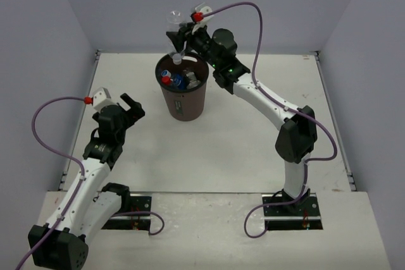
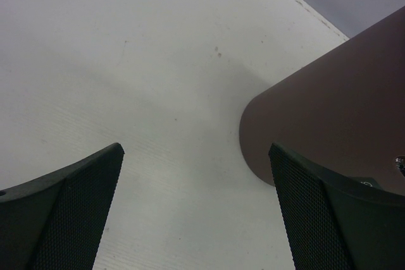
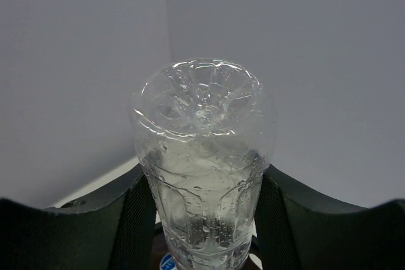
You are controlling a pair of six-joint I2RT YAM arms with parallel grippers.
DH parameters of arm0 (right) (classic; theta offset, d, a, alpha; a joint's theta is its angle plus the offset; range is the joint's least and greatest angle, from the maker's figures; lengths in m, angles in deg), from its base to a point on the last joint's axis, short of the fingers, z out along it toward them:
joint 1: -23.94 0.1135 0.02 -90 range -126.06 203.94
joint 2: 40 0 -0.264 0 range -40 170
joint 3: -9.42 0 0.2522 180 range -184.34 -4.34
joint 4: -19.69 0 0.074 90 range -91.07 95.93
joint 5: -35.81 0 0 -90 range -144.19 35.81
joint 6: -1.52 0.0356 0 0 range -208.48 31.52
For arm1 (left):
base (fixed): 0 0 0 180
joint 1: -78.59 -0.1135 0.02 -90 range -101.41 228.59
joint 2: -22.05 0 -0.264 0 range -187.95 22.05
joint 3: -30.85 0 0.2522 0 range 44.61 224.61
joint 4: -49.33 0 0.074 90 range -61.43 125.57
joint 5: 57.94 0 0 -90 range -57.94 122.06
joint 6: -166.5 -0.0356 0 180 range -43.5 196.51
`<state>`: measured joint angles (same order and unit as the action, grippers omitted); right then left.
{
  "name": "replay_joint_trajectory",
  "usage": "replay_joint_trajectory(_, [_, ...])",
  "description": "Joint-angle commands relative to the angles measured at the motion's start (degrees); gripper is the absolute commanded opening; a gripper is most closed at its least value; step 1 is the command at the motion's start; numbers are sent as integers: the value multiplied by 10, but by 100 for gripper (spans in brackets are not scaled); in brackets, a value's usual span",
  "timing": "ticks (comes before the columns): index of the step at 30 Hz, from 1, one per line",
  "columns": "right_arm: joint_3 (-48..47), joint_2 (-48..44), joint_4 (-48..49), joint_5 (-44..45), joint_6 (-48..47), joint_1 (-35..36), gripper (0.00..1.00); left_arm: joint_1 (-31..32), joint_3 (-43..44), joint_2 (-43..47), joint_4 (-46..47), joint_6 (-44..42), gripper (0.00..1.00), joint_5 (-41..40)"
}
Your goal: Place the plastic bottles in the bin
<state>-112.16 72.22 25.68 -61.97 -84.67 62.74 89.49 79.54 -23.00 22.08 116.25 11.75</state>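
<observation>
One plain clear bottle is clamped between the fingers of the right gripper, held upside down with its moulded base at the top and its cap pointing down. In the top view it hangs over the mouth of the bin, close to the rim at the bin's 12 o'clock, with the cap about level with that rim. The right wrist view looks down along the bottle. Droplets cling inside its clear wall, and the two black finger pads press on its sides at 9 and 3 o'clock. The right gripper is therefore closed on the bottle.

The round maroon-brown bin stands upright on the white table, toward the table's 12 o'clock side. Several bottles already lie inside it. One shows a red cap, one a blue label, and a pale, clear one lies on the 3 o'clock side. The rest of the contents are too small to tell apart.

The left gripper hovers at the bin's 9 o'clock, near it but not touching, with its jaws spread wide and holding nothing. In its wrist view the left gripper frames bare table between the mesh-textured fingers, and the bin's curved wall fills the 2 to 3 o'clock part of the picture.
</observation>
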Motion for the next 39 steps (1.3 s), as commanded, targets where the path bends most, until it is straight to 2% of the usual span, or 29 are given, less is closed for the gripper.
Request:
replay_joint_trajectory(1, [1, -6, 31, 55, -56, 7, 8, -4, -8, 5, 8, -11, 100, -3])
replay_joint_trajectory(7, [56, -8, 11, 55, -47, 7, 21, -4, -7, -2, 8, -10, 100, -9])
replay_joint_trajectory(12, [104, -3, 72, 44, -19, 7, 22, -4, -8, -4, 9, -11, 100, -6])
replay_joint_trajectory(14, [95, 5, 75, 26, -9, 7, 26, -4, -8, -6, 9, -11, 100, -4])
replay_joint_trajectory(16, [86, 13, 61, 15, -5, 7, 37, -4, -7, -5, 8, -10, 100, -2])
replay_joint_trajectory(19, [103, 11, 71, 11, 2, 7, 45, -4, -8, -2, 7, -11, 100, -2])
replay_joint_trajectory(21, [115, 5, 81, 6, 4, 7, 55, -4, -9, 1, 9, -11, 100, -1])
replay_joint_trajectory(24, [119, -2, 78, 2, 7, 7, 64, -4, -9, 0, 9, -11, 100, -1])
replay_joint_trajectory(27, [130, -22, 86, 7, 8, 7, 95, -4, -8, -2, 7, -11, 100, -1])
replay_joint_trajectory(28, [130, -27, 85, 7, 7, 7, 99, -4, -8, -2, 7, -11, 100, -1])
replay_joint_trajectory(33, [119, -75, 56, 14, -3, 7, 99, -4, -7, 1, 6, -10, 100, 0])
replay_joint_trajectory(39, [154, -149, 65, 23, -4, 7, 99, -4, -8, 2, 6, -10, 100, 2])
